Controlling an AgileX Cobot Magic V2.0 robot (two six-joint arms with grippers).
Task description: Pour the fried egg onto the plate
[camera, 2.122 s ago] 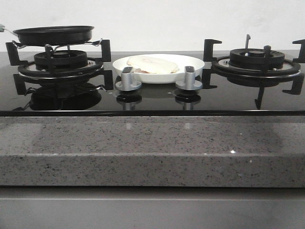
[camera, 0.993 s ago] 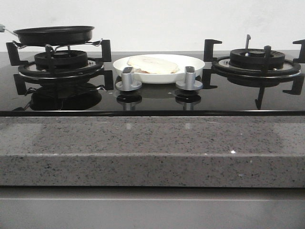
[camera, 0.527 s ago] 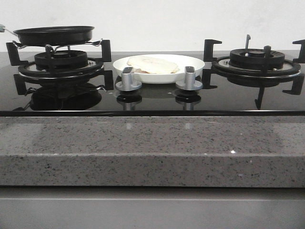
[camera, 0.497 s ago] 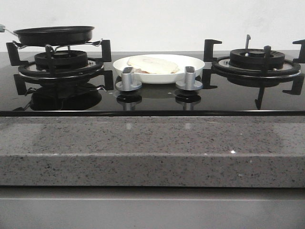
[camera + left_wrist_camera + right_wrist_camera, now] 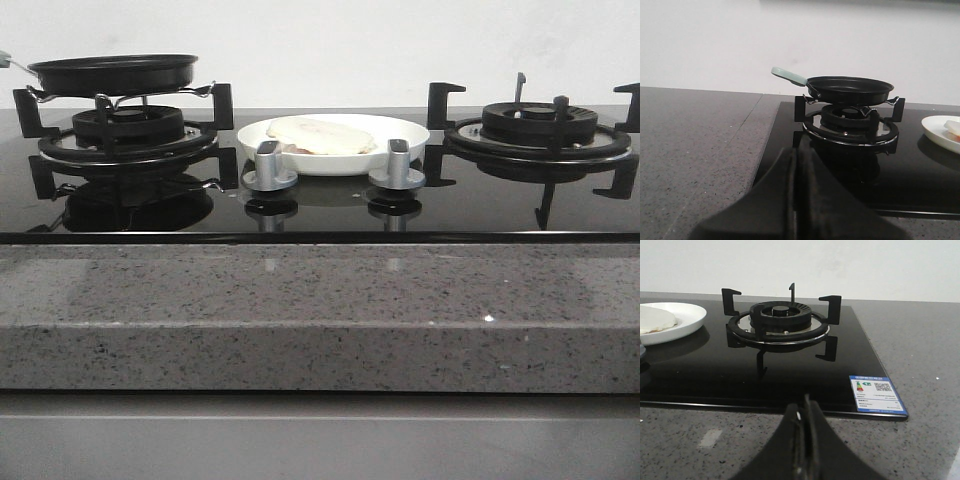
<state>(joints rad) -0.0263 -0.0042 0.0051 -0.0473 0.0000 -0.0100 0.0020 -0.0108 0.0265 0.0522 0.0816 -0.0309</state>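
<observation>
**Egg plated, pan back on burner**

Nothing on the stove has moved since the earlier frames; we log every item where it was.

- Fried egg (image 5: 320,135): lies on the plate (image 5: 405,137), between the two burners, behind the stove knobs (image 5: 269,167). We judge it soft, floppy and light, apt to slide on glossy ware; better carried by the plate rim than pinched.
- Frying pan (image 5: 113,72): sits on the left burner (image 5: 128,128), appears empty; its pale handle (image 5: 789,76) is the place to take hold.
- Left hand (image 5: 796,165): fingers pressed together, holding nothing, low over the bench (image 5: 695,135).
- Right hand (image 5: 805,417): likewise closed and empty.

We judge the task done.
</observation>
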